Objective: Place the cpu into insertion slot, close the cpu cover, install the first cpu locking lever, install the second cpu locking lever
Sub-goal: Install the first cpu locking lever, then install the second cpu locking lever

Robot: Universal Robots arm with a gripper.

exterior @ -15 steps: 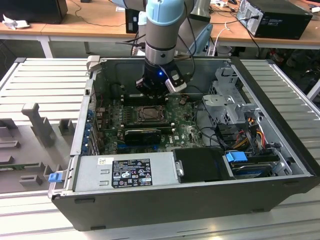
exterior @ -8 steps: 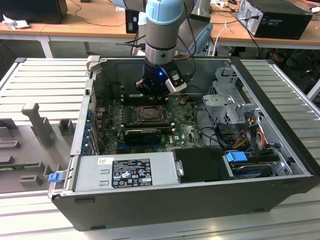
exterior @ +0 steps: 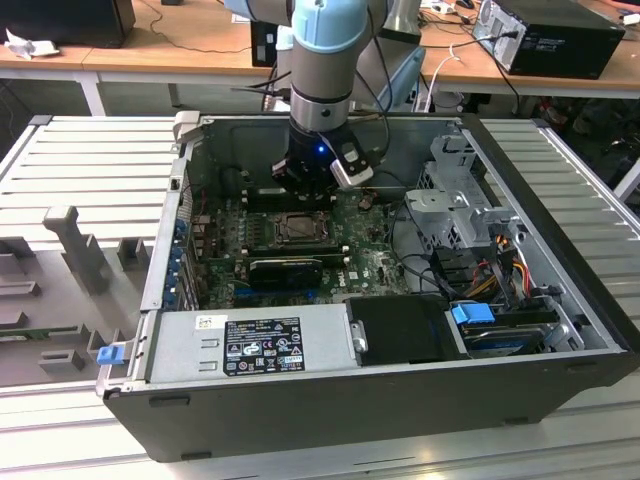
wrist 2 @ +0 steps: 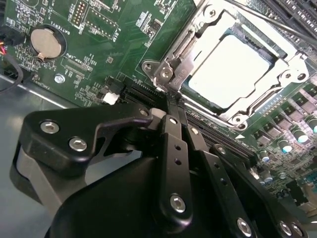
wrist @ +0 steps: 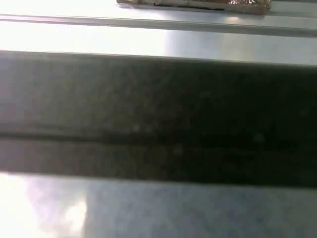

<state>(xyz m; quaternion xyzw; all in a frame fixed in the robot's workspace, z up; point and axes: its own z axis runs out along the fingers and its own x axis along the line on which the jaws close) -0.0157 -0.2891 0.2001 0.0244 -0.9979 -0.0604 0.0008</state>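
Cpu (wrist 2: 225, 72) sits seated in the insertion slot (wrist 2: 277, 47) on the motherboard (wrist 2: 99, 44), w/ the cpu cover (wrist 2: 208, 27) down flat around it. Gripper (wrist 2: 172, 94) fingers pinched together, tips at the cover's corner hinge by a locking lever (wrist 2: 171, 74); grip on it can't be told. Arm (exterior: 322, 60) hangs over the slot inside the pc case (exterior: 330, 400).

The arm (exterior: 322, 60) is a thick round column with a pale blue upper shell and a grey metal sleeve below it, ringed by dark bands. Under the sleeve sits a black wrist block (exterior: 305, 165) with a small blue light glowing on it. Beside that block a small white and grey box (exterior: 352, 165) is fixed at a slant. Black cables hang close to the sleeve. The claw (wrist 2: 171, 101) is matte black, built of flat bars and rounded plates joined by silver screws.
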